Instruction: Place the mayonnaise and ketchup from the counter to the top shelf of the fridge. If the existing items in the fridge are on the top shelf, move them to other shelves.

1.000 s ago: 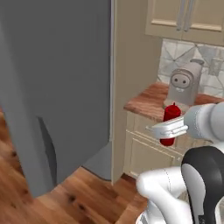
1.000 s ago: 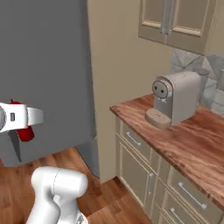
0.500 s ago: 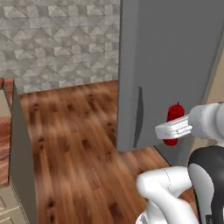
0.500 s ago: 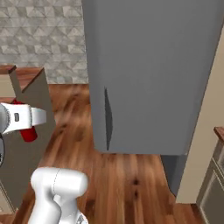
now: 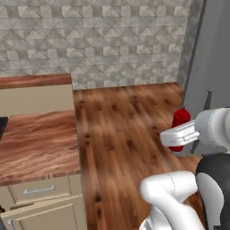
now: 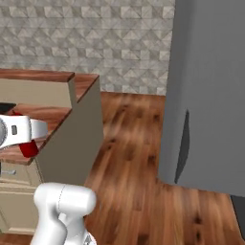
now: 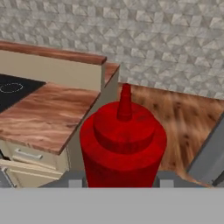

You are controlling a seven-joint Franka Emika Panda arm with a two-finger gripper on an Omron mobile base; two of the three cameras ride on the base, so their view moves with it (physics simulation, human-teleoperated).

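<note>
My gripper point(image 5: 180, 135) is shut on the ketchup point(image 5: 181, 126), a slim all-red bottle, and holds it upright in the air above the wooden floor. In the right base view the gripper point(image 6: 25, 139) sits at the far left with the ketchup point(image 6: 29, 149) showing below the white hand. The hand view looks down on the ketchup point(image 7: 123, 144) and its pointed cap between the fingertips point(image 7: 75, 182). The fridge point(image 6: 210, 95) shows its grey outside and dark handle on the right, and its edge point(image 5: 214, 67) stands just behind the bottle. The mayonnaise, the top shelf and the existing items are out of view.
A reddish-brown counter point(image 5: 40, 143) over beige drawers stands to the left, with a beige end panel point(image 6: 76, 139) and a black cooktop point(image 7: 13, 92). Wooden floor point(image 5: 126, 121) runs between it and the fridge. A grey tiled wall point(image 6: 95, 38) closes the back.
Both base views have swung round with the base: the coffee-machine counter is gone, and the tiled wall, floor and another counter have come in. The ketchup stays in my shut gripper.
</note>
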